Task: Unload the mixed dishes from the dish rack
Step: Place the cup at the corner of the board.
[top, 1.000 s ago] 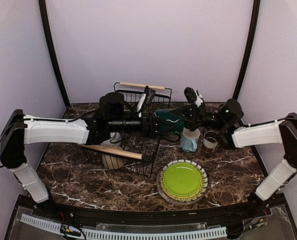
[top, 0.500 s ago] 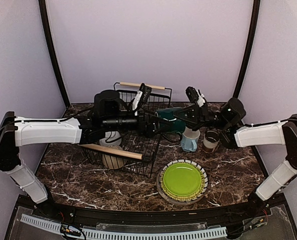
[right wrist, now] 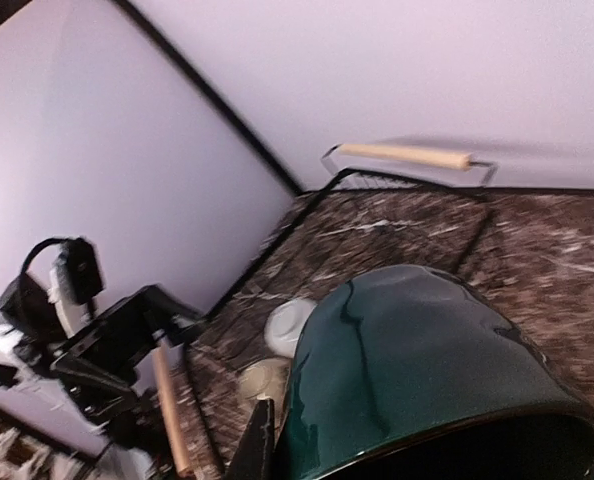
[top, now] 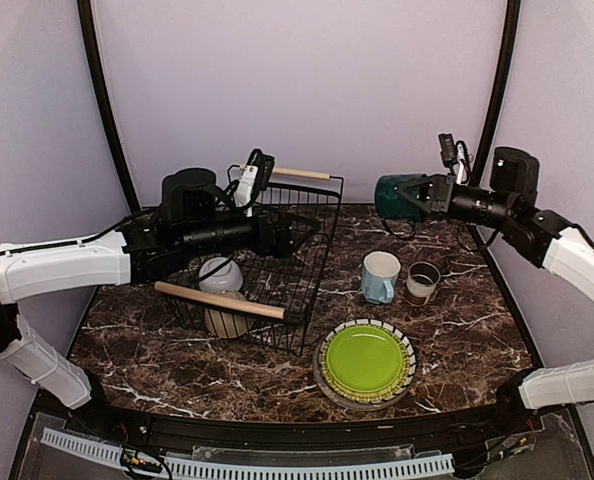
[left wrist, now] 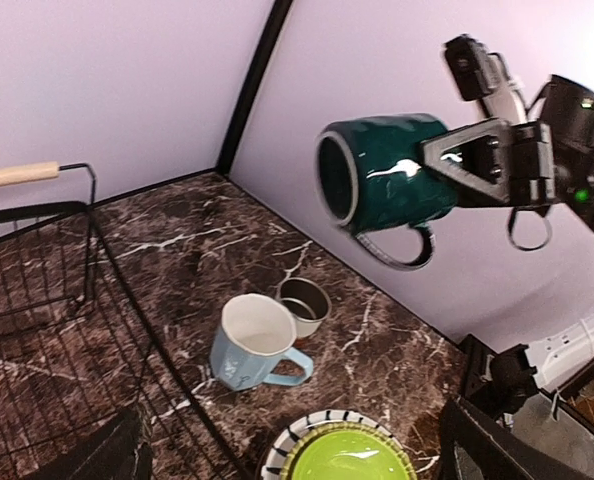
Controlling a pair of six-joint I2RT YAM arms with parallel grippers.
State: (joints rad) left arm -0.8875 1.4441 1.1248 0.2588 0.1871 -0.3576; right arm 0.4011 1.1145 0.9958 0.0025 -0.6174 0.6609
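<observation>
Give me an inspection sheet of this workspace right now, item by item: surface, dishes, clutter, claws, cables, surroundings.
Surface: dark marble table, no spills seen.
Job's things: wire rack holds a white bowl and a cream bowl; blue mug, brown cup and a green plate on a striped plate stand on the table to its right; dark green mug is in the air.
Clutter: nothing seen.
Claws: left claw open, empty, over the rack; right claw shut on the dark green mug, holding it sideways.
Cables: black cable along the left arm; none seen on the table.
Surroundings: pale lilac walls, black corner poles.
</observation>
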